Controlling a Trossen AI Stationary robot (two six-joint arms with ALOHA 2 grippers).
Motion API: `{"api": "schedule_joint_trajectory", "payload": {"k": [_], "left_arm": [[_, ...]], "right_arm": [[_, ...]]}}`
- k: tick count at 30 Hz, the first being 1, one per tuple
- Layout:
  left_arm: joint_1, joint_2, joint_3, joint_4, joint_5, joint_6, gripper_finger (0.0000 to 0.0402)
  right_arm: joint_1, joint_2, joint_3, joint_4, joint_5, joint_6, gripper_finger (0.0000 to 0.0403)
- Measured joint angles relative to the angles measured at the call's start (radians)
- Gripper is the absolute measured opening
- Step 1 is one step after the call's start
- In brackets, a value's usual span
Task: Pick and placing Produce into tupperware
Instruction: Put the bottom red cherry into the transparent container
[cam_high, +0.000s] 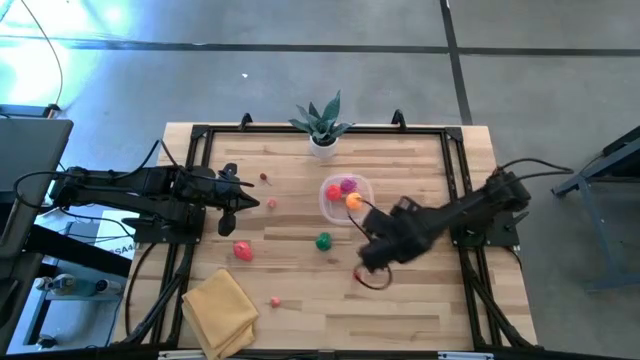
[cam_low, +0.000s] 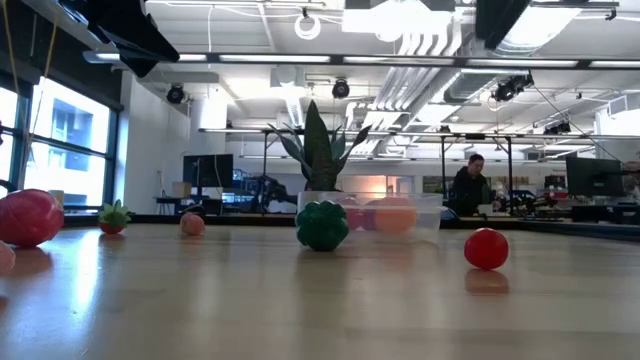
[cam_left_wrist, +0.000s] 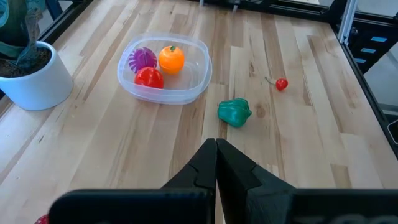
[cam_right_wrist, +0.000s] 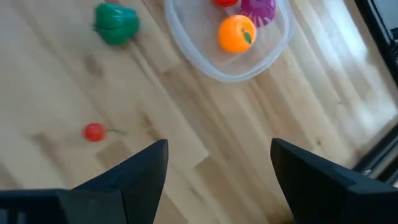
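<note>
The clear tupperware (cam_high: 345, 195) lies right of the table's middle. It holds a purple piece (cam_left_wrist: 142, 58), an orange piece (cam_left_wrist: 171, 58) and a red piece (cam_left_wrist: 148, 77). A green piece (cam_high: 323, 241) rests on the wood nearer the front edge. Right of the green piece lies a small red cherry (cam_right_wrist: 94, 132). My right gripper (cam_right_wrist: 217, 146) hangs open above bare wood on the near side of the tupperware, with nothing between its fingers. My left gripper (cam_left_wrist: 216, 149) is shut and holds nothing, raised over the table's left side (cam_high: 245, 205).
A potted plant (cam_high: 322, 125) stands at the far edge and a folded yellow cloth (cam_high: 220, 310) lies at the near left corner. More produce lies on the left half: a large red piece (cam_high: 243, 250), small red ones (cam_high: 271, 203) and a pink one (cam_high: 274, 300).
</note>
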Motion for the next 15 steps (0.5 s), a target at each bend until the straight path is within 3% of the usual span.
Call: {"api": "schedule_joint_trajectory", "payload": {"k": [9, 12, 15], "left_arm": [[0.0, 0.0, 0.0, 0.0, 0.0, 0.0, 0.0001], [0.0, 0.0, 0.0, 0.0, 0.0, 0.0, 0.0001], [0.0, 0.0, 0.0, 0.0, 0.0, 0.0, 0.0001]], "right_arm": [[0.18, -0.025, -0.031, 0.005, 0.065, 0.222, 0.0262], [0.213, -0.055, -0.159, 0.035, 0.042, 0.328, 0.0254], [0.243, -0.122, -0.352, 0.197, 0.039, 0.372, 0.0249]]}}
